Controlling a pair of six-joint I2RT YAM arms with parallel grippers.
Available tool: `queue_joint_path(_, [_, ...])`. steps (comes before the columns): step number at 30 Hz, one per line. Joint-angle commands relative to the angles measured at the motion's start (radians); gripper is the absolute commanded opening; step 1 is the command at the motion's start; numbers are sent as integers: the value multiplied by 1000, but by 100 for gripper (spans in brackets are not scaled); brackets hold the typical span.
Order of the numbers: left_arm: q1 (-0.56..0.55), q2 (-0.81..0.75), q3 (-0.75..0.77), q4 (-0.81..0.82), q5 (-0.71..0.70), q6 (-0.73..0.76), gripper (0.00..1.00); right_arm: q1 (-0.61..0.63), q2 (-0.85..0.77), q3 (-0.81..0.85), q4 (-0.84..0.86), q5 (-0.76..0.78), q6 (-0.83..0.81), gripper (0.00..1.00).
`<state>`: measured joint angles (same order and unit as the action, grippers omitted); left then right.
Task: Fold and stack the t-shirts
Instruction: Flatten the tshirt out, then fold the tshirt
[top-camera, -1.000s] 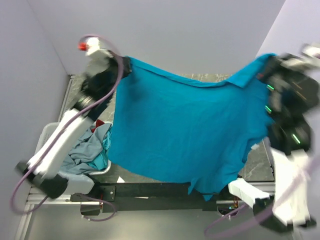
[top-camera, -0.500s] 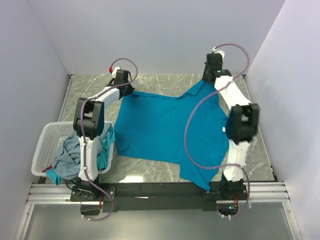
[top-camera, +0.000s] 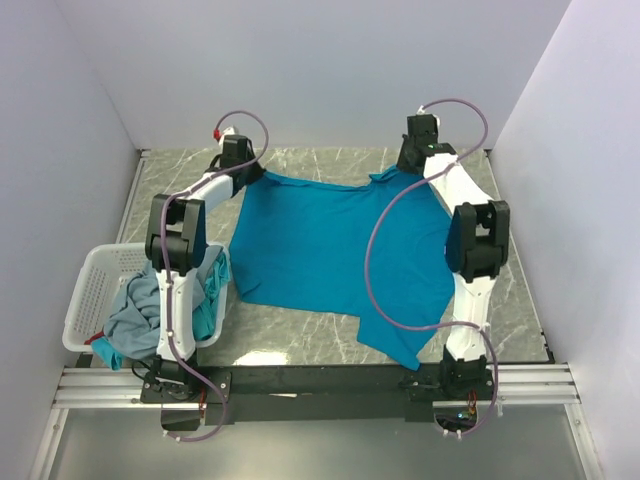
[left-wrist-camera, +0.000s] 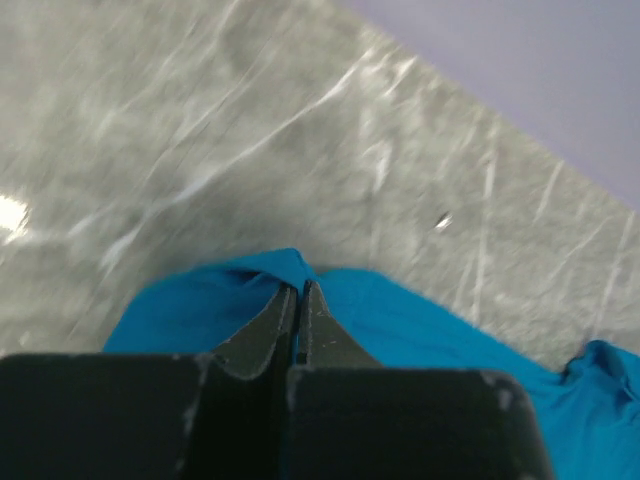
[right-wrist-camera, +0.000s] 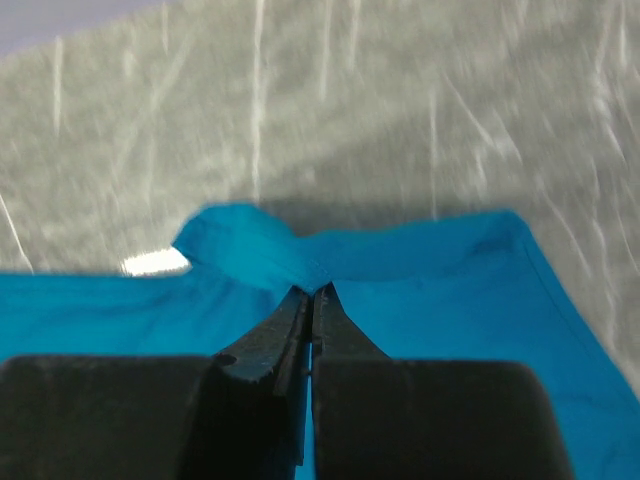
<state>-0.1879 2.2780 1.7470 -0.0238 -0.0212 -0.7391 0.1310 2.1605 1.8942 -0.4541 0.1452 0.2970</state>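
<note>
A bright teal-blue t-shirt (top-camera: 330, 250) lies spread on the marble table, its near edge reaching toward the front. My left gripper (top-camera: 248, 172) is shut on the shirt's far left corner; the left wrist view shows the cloth (left-wrist-camera: 400, 320) pinched between the closed fingers (left-wrist-camera: 260, 335). My right gripper (top-camera: 405, 166) is shut on the far right corner; the right wrist view shows the cloth (right-wrist-camera: 250, 245) bunched at the fingertips (right-wrist-camera: 345, 335). Both arms stretch far out, holding the far edge low over the table. Grey-blue and teal t-shirts (top-camera: 150, 305) are heaped in the basket.
A white lattice basket (top-camera: 88, 295) stands at the left front edge. Purple-grey walls close the table at the back and both sides. Bare marble (top-camera: 510, 310) shows right of the shirt, behind it and in a strip in front.
A second ago both arms held the shirt high in the air; they have swung down, laying it flat. Over the last half second the far edge pulled slightly farther back.
</note>
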Motion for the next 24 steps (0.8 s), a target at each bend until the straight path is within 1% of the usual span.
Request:
queue_joint_path(1, [11,-126,-98,58,26,-9,1,-7,-152,-102,25,-1,19,0])
queue_joint_path(2, [11,-138,-116,65,24,-9,1,-7,-200,-134,29,-1,21,0])
queue_joint_path(3, [11,-149,-132,65,24,-9,1,-7,-221,-189,31,-2,25,0])
queue_joint_path(9, [15,-219,-257,85,29,-26,1,-7,-379,-395,26,-7,53,0])
queue_joint_path(17, [33,-305,-343,27,26,-26,1,-7,-521,-543,-32,-15,76,0])
queue_joint_path(18, [33,-314,-351,-3,-6,-25,1,-7,-550,-567,-40,-18,85,0])
queue_joint_path(24, [34,-365,-392,-73,-9,-5,1,-5,-666,-667,-83,-21,105,0])
